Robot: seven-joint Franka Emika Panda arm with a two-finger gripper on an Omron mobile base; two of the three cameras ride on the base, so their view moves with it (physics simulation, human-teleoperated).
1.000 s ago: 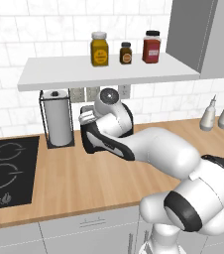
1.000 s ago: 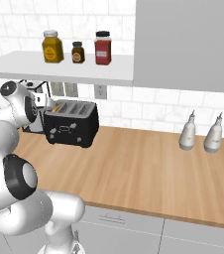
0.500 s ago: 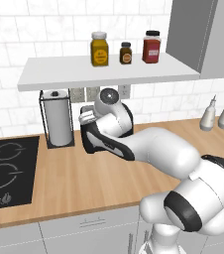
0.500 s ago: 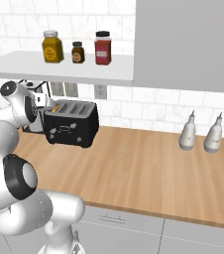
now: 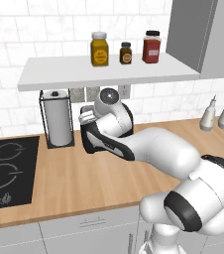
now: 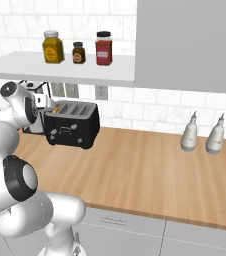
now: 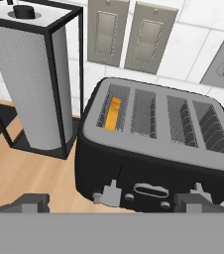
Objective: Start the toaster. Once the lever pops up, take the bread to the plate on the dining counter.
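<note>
Hand view looks down the jaws at the toaster (image 7: 158,144), black box with a grey slotted top, sitting on the bench (image 7: 20,173) straight ahead and just below the fingertips (image 7: 29,202). Bread (image 7: 114,113) shows as an orange-tan sliver deep in the slot farthest to the jaws' left, so it's loaded and seated low. Two pale lever tabs stick out of the front face: one just ahead of the left fingertip (image 7: 109,194), one ahead of the right (image 7: 199,191). Gripper (image 7: 109,203) jaws are spread fully wide, nothing held, neither tip clearly touching the toaster; contact with a lever I can't tell. Paper towel roll (image 7: 32,79) in its wire frame stands beyond and left of the jaws, close beside the toaster. Right base view has the arm's hand up against the toaster's (image 6: 72,125) left end, under the shelf (image 6: 60,67). My read: early stage. Left lever looks pressed already, so waiting for pop-up is the step in hand. Left after that: pull the slice, carry it to the plate on the dining counter.
</note>
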